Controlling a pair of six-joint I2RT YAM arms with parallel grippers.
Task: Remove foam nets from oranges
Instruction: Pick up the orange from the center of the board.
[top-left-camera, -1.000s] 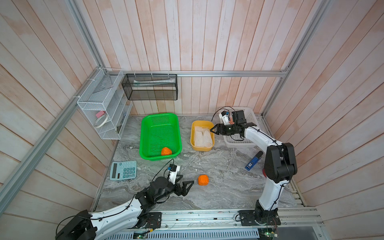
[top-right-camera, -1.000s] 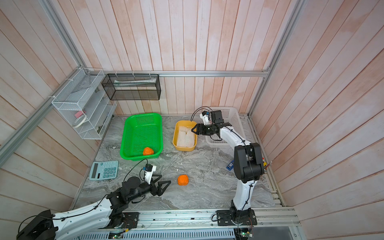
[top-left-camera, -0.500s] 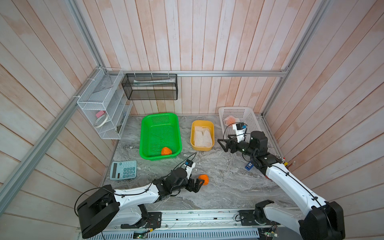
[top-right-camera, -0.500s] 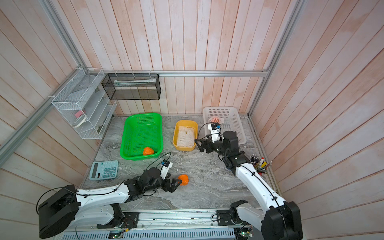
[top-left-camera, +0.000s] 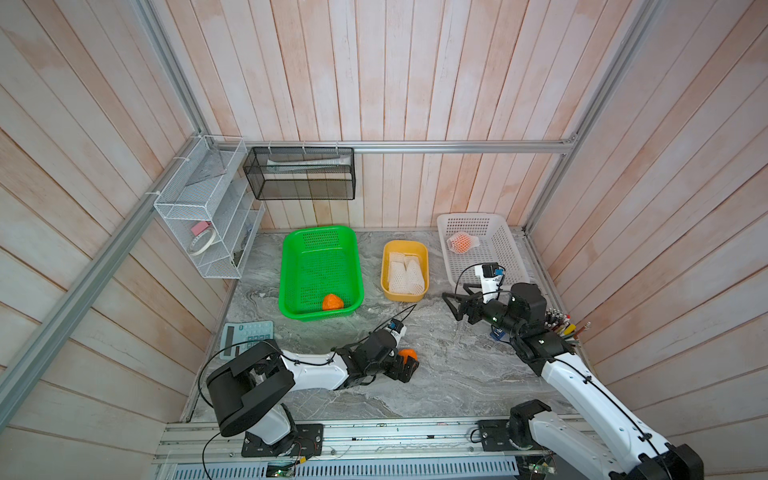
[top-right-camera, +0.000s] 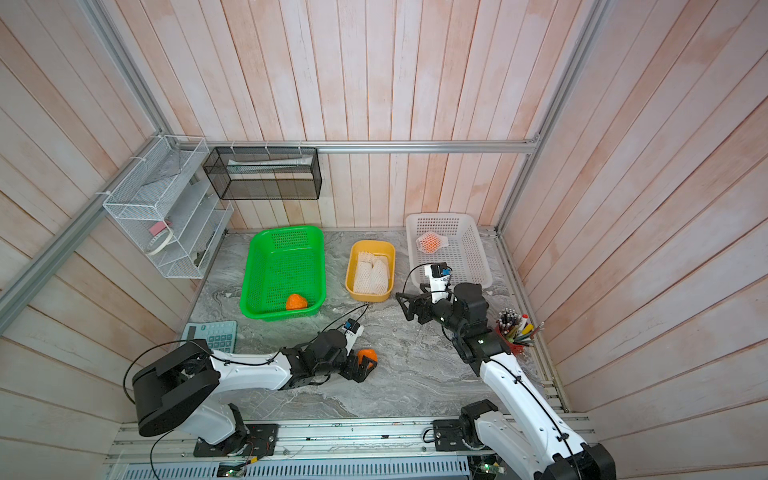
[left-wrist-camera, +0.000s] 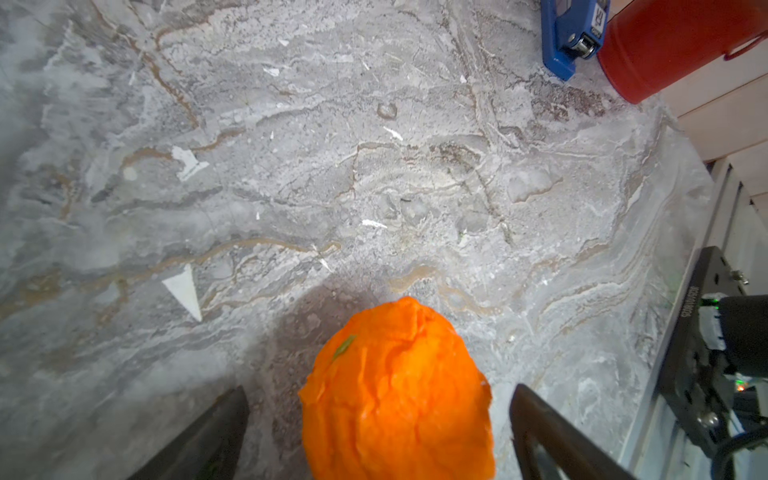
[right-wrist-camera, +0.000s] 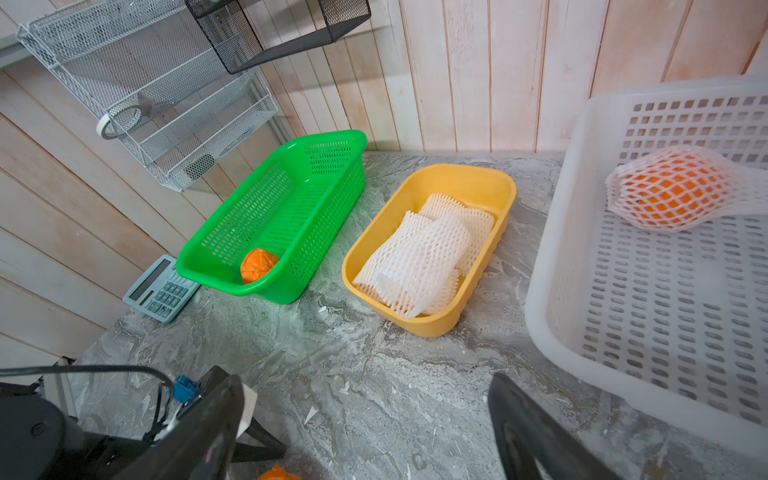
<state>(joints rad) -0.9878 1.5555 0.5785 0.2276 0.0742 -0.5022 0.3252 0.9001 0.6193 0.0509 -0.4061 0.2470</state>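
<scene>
In both top views my right end effector (top-left-camera: 451, 305) has swung back from over the yellow tub (top-left-camera: 404, 295) and the white basket (top-left-camera: 511, 249) to hang above the table (top-left-camera: 457, 374), fingers spread and empty, while my left end effector (top-left-camera: 405, 365) has reached forward until its spread fingers flank the bare orange (top-left-camera: 407, 354) on the marble, with no squeeze that I can see. I read that as one net just dropped off and this orange ready to go into the green basket (top-left-camera: 320, 239) at its 11 o'clock. Counting here: three oranges, one bare in the green basket (top-left-camera: 332, 302), one bare at my left fingers, one still netted (top-left-camera: 460, 242) in the white basket; two foam nets (top-left-camera: 405, 272) lie flat in the tub. In the left wrist view the orange (left-wrist-camera: 397, 390) sits between my two dark fingers (left-wrist-camera: 552, 436), gaps on both sides. In the right wrist view my fingers (right-wrist-camera: 536, 432) stand wide apart over bare marble; the netted orange (right-wrist-camera: 669, 191) is at about 1 o'clock from them, the two loose nets (right-wrist-camera: 419, 257) at 12. So one net is left to strip.
</scene>
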